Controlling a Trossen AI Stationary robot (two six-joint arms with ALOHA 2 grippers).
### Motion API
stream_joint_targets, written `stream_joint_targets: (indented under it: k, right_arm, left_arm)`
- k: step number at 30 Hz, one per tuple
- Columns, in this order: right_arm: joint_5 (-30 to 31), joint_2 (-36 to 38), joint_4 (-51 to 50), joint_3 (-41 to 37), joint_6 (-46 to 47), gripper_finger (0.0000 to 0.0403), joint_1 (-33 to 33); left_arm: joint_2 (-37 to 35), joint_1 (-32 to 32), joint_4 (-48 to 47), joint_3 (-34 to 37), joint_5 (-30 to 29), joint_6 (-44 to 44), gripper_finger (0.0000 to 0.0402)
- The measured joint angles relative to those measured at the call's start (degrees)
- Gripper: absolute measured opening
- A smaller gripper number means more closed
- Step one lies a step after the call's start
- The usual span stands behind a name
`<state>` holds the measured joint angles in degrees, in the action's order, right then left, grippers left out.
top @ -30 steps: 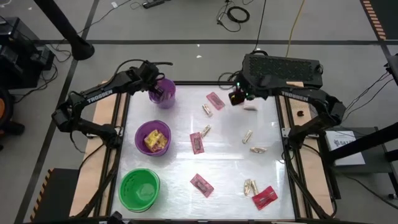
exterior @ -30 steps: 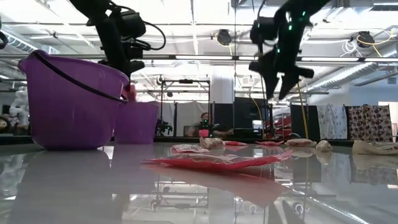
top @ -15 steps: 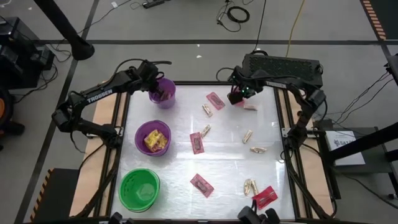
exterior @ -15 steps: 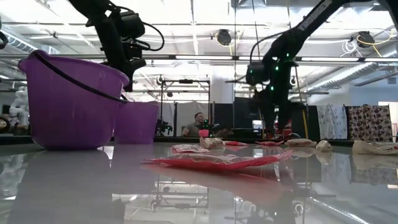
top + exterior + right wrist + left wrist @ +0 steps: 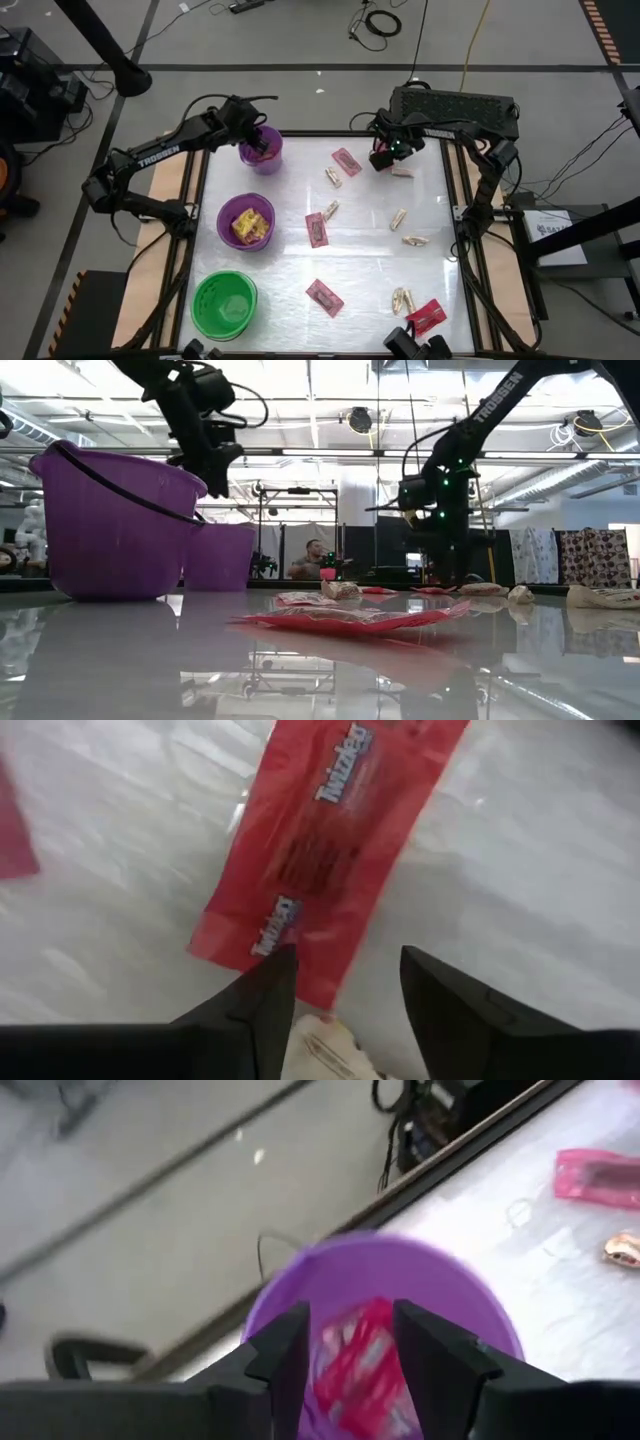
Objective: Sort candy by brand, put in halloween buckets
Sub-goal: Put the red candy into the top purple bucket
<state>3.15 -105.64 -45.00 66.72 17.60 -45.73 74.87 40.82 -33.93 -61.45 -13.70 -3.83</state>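
Pink-red is the colour sitting just ahead of the right gripper (image 5: 383,158), which is hanging low over the far side of the desk (image 5: 370,260). Its two fingers are standing apart and holding nothing. A flat pink-red packet (image 5: 320,860) is lying right in front of them. One short end is pointing at the gripper, and the long way is running off at a slant. A pale tan piece (image 5: 322,1048) is peeking out low between the fingers, so I am guessing the gripper is going for that one or for the packet. The right arm is much nearer to both than the left arm.

The left gripper (image 5: 258,140) is hovering over the small purple bucket (image 5: 270,163). Its fingers are spread too, with nothing in them. Pink-red packets (image 5: 350,1365) are lying inside that bucket, under the gap.

I am counting three buckets: the small purple one, the wider purple bucket (image 5: 222,222) with yellow packets (image 5: 247,224) in it, and the green bucket (image 5: 200,305). I am counting five pink-red packets out on the desk. I am seeing about seven tan pieces, but two of them are clumped, so I cannot be sure.
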Motion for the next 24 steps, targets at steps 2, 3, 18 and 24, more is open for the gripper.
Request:
stream_joint_targets:
  k: [2, 3, 18, 24]
  right_arm:
    - [-2.28, -1.15, 0.33, -0.53, 1.06, 0.0157, -0.49]
    - [-2.78, -1.62, 0.46, -0.55, 1.50, 0.0150, -0.53]
    - [-5.07, 3.44, -0.52, -1.03, 6.17, 0.0002, 2.69]
    - [-4.67, 12.29, 6.01, -0.94, 9.45, 0.0001, 7.25]
  left_arm:
    - [0.00, -0.23, 1.63, 0.00, 0.00, 3.54, 0.0153]
    - [0.00, -0.40, 2.35, 0.00, -0.03, 4.75, 0.0153]
    - [0.00, -0.43, 6.55, 0.00, 15.89, 8.71, 0.0153]
    - [0.55, -1.66, 15.02, 0.00, 31.80, 1.74, 0.0153]
